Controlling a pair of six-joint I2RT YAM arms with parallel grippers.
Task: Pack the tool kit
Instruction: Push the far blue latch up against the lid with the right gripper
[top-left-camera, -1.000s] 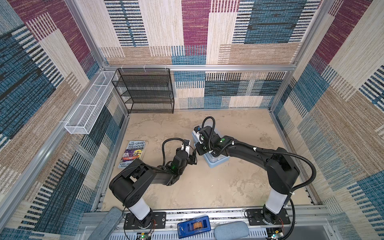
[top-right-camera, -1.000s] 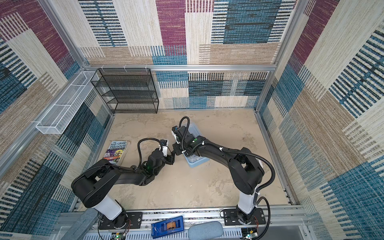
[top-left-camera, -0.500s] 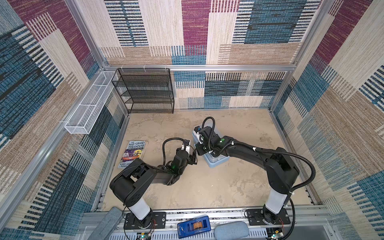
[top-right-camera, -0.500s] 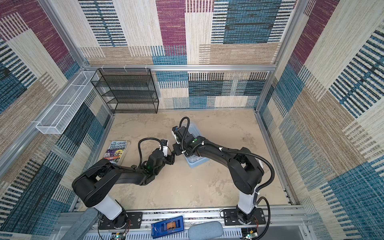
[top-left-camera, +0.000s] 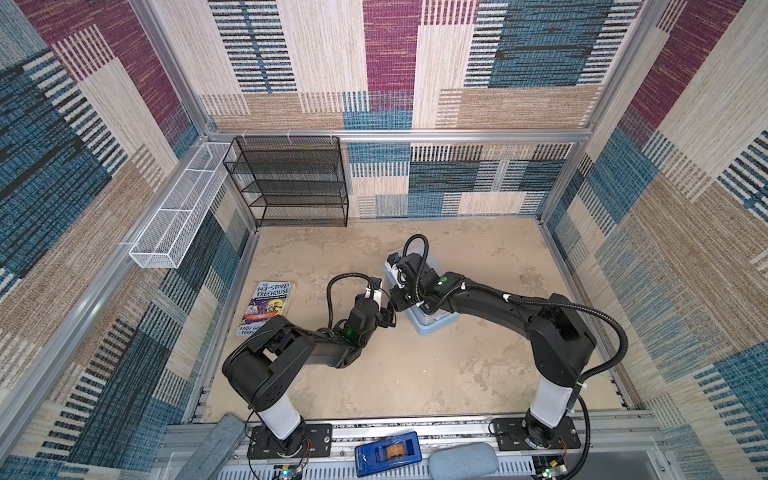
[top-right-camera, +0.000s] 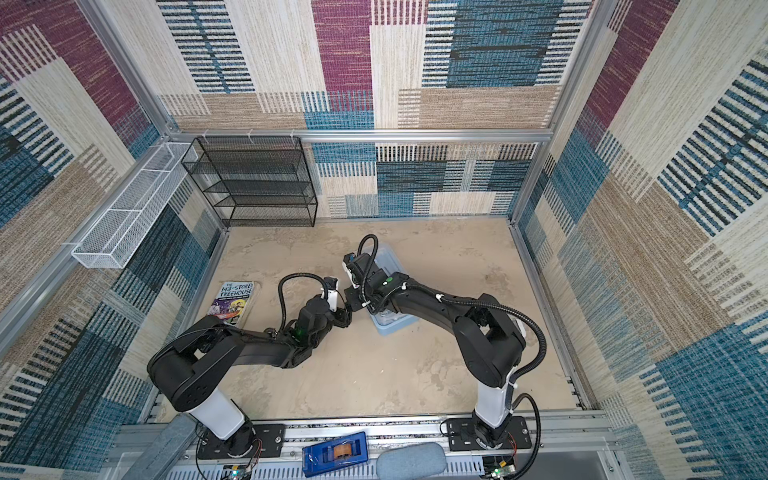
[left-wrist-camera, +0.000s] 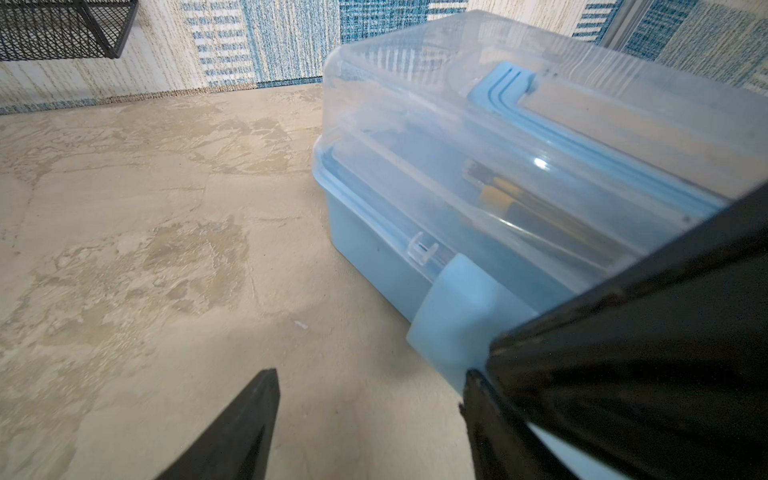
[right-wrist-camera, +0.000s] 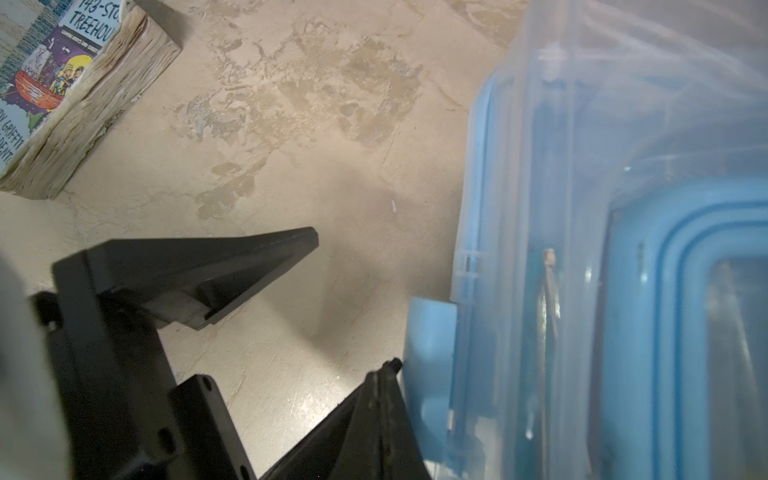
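Pale blue case (left-wrist-camera: 370, 253), clear lid (left-wrist-camera: 457, 104) down; left tool (left-wrist-camera: 370, 374) spread, right tool (left-wrist-camera: 523, 357) clenched.

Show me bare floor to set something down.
Bare beige floor: the near stretch between the arms; right of the pale blue clear-lidded plastic case to the wall; between case and black wire-mesh shelf. Crowded: between illustrated paperback book and case, where left gripper and right gripper meet.

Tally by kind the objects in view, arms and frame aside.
Tool case: 1
Paperback book: 1
Tape dispenser: 1
Black mesh shelf: 1
White wire basket: 1
Grey pad: 1
Total: 6
Tools inside the case: too blurred to count, left out.
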